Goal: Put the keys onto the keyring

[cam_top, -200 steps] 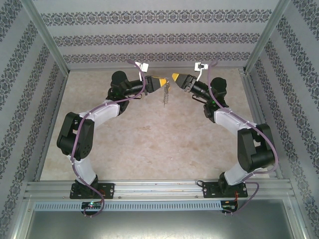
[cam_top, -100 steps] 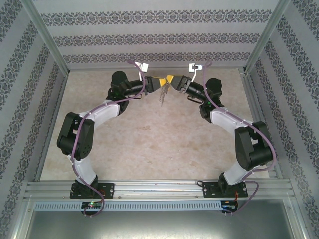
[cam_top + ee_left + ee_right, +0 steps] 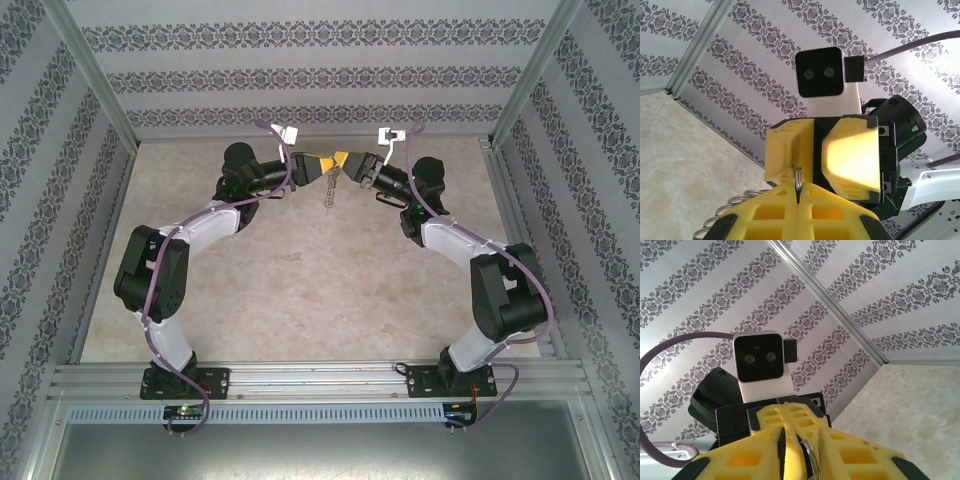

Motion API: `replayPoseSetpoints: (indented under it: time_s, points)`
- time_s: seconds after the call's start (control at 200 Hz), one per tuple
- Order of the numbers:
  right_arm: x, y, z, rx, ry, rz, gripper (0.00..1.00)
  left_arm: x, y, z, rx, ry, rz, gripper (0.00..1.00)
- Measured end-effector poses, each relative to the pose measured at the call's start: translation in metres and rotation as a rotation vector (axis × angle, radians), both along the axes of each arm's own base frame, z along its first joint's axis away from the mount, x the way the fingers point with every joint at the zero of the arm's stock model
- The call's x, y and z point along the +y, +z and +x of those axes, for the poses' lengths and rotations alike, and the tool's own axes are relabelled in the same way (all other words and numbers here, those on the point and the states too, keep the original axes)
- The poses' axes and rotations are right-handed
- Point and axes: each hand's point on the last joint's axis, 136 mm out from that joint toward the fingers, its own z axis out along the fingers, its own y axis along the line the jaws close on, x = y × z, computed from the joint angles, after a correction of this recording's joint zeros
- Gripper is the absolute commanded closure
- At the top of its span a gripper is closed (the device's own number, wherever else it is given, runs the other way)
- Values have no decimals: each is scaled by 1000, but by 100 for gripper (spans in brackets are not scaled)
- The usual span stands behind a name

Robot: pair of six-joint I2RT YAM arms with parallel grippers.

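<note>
We find the left claw [image 3: 324,166] clamped on the dark grey oval metal keyring [image 3: 328,194]. The right claw [image 3: 343,159] stands narrowly apart, and we cannot tell whether the keyring is between its fingers.

From where I stand I count two arms, the left arm [image 3: 210,220] and the right arm [image 3: 455,240], over one pale surface [image 3: 300,290]. Each ends in a tool, so two: the left tool [image 3: 329,167] and the right tool [image 3: 339,160], with two yellow fingers [image 3: 847,155] apiece, four in all. Two wrist cameras [image 3: 820,73], one per arm. Two purple cables [image 3: 700,334], one along each arm. One keyring [image 3: 328,195] hangs under the tools; its pale metal bits are too small to count
</note>
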Motion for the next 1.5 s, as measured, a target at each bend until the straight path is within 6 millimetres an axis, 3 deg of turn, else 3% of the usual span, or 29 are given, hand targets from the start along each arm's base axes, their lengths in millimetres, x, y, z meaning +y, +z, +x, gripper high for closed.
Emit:
replayPoseSetpoints:
  time_s: [0.19, 0.48, 0.67, 0.819, 1.014, 1.284, 1.499]
  points:
    - [1, -4, 1, 8, 3, -3, 72, 0, 0, 0, 0, 0, 0, 100]
    - [1, -10, 1, 16, 8, -4, 79, 0, 0, 0, 0, 1, 0, 100]
    - [1, -8, -1, 2, 14, -1, 100, 1, 0, 2, 1, 11, -2, 100]
    - [1, -8, -2, -4, 18, 0, 100, 0, 0, 2, 2, 10, -2, 100]
    - [-3, -9, -1, -4, 23, -6, 100, 0, -1, 3, 0, 13, 6, 77]
    - [-24, -15, 11, 21, 15, -52, 100, 13, 3, 17, -14, 50, 38, 67]
    - [-28, 3, 14, -29, 56, -108, 100, 21, 13, 26, -30, 52, 92, 63]
